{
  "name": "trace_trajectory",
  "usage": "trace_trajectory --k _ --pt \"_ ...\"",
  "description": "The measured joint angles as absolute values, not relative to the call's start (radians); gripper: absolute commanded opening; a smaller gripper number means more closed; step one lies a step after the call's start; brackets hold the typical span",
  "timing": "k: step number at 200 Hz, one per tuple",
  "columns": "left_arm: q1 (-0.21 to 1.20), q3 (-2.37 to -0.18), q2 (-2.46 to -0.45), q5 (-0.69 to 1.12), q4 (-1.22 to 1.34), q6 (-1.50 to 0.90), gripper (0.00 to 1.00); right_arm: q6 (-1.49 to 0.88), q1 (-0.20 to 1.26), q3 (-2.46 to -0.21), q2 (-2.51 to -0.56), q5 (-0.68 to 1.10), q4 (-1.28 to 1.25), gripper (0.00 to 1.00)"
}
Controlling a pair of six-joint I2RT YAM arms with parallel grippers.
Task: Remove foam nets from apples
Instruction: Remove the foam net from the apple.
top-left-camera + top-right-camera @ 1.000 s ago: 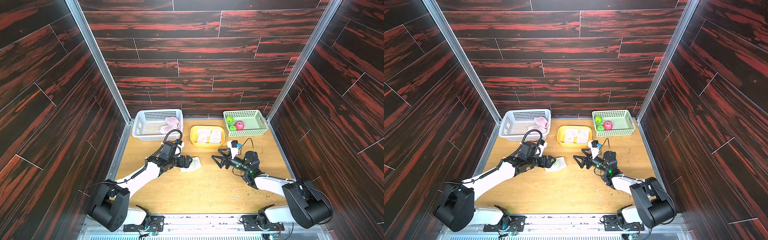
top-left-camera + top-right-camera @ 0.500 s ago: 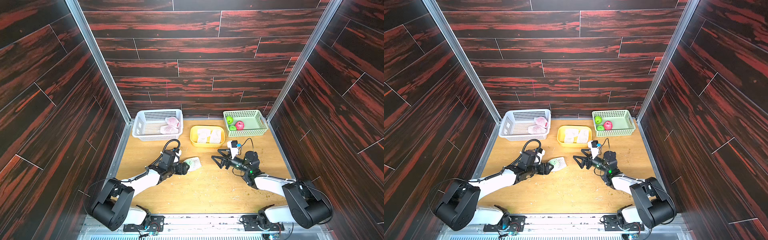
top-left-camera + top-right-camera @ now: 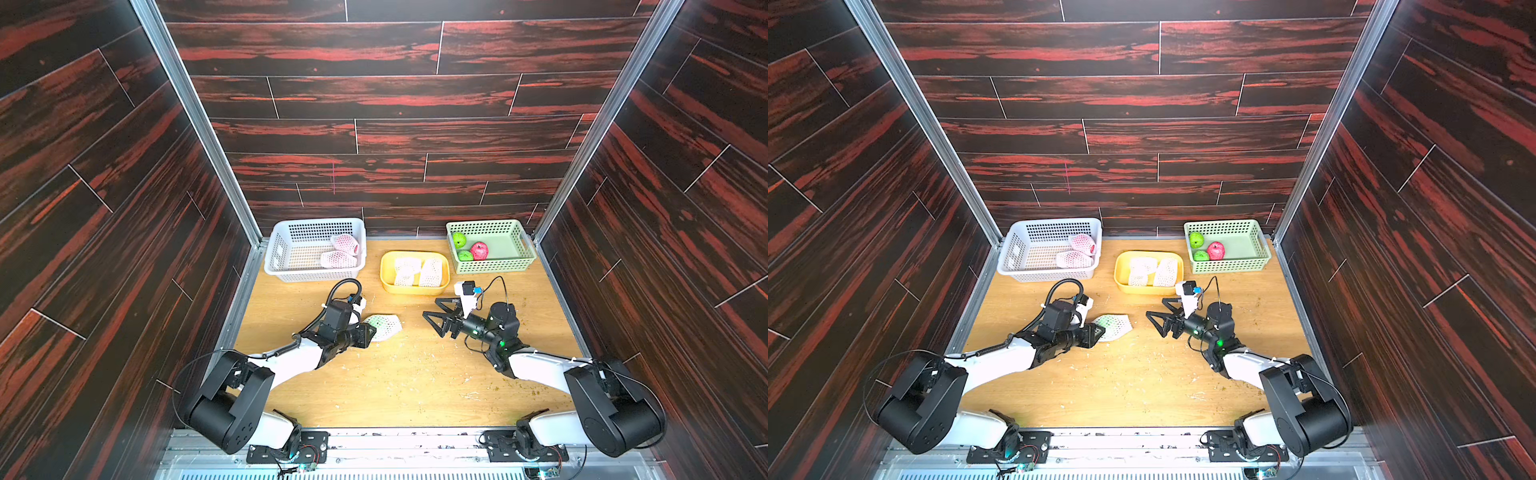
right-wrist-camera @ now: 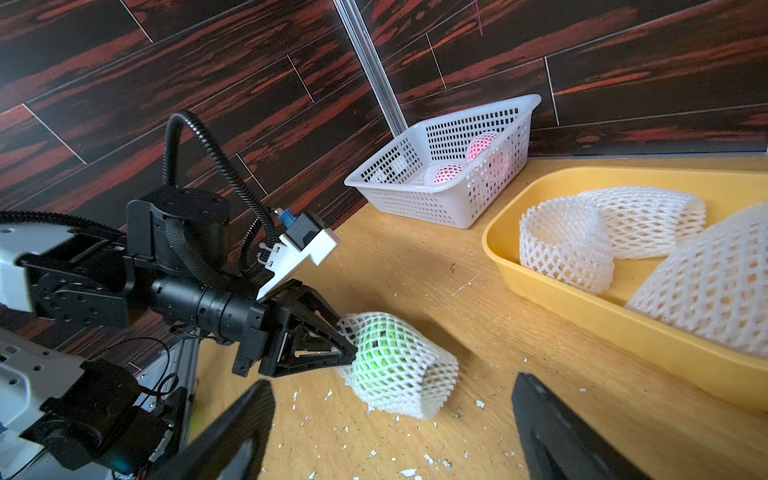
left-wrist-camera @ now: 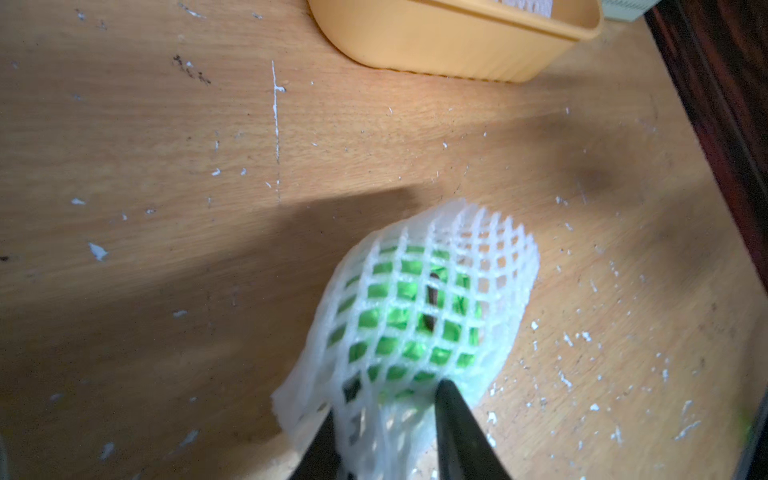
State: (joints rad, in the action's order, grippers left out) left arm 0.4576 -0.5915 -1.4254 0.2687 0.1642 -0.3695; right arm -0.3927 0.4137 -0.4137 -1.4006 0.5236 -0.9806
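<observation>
A green apple in a white foam net lies on the table between the arms, seen in both top views. My left gripper is shut on the net's loose end, with mesh bunched between the fingers; the right wrist view shows that gripper pinching the net at the apple's near side. My right gripper stands open a short way to the right, facing the apple, with nothing between its fingers.
At the back left, a white basket holds two netted red apples. A yellow tray holds empty nets. A green basket contains two bare green apples and a red one. Foam crumbs litter the table.
My left gripper has dropped lower toward the table and closed from wide open onto the end of the net. The netted apple has stayed about where it was. The right arm has not moved.
</observation>
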Motion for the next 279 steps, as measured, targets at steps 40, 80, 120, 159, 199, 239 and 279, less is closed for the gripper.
trace_trajectory --k 40,80,120,159,199,239,279 --pt "0.457 -0.680 -1.386 0.232 -0.012 -0.327 0.13 -0.397 0.414 -0.414 -1.401 0.523 -0.981 0.93" --pt "0.460 -0.878 -1.385 0.181 -0.263 -0.260 0.09 -0.400 0.414 -0.414 -1.401 0.523 -0.981 0.93" --pt "0.557 -1.152 -1.502 0.028 -0.553 -0.178 0.04 -0.400 0.414 -0.414 -1.401 0.522 -0.981 0.93" --pt "0.675 -1.252 -1.671 -0.060 -0.711 -0.146 0.04 -0.400 0.414 -0.414 -1.401 0.522 -0.981 0.93" --pt "0.696 -1.336 -1.773 -0.111 -0.816 -0.121 0.09 -0.400 0.414 -0.414 -1.400 0.521 -0.981 0.93" --pt "0.702 -1.402 -1.775 -0.133 -0.839 -0.104 0.11 -0.400 0.414 -0.414 -1.400 0.519 -0.981 0.93" --pt "0.705 -1.444 -1.775 -0.123 -0.849 -0.095 0.15 -0.400 0.414 -0.414 -1.400 0.519 -0.981 0.93"
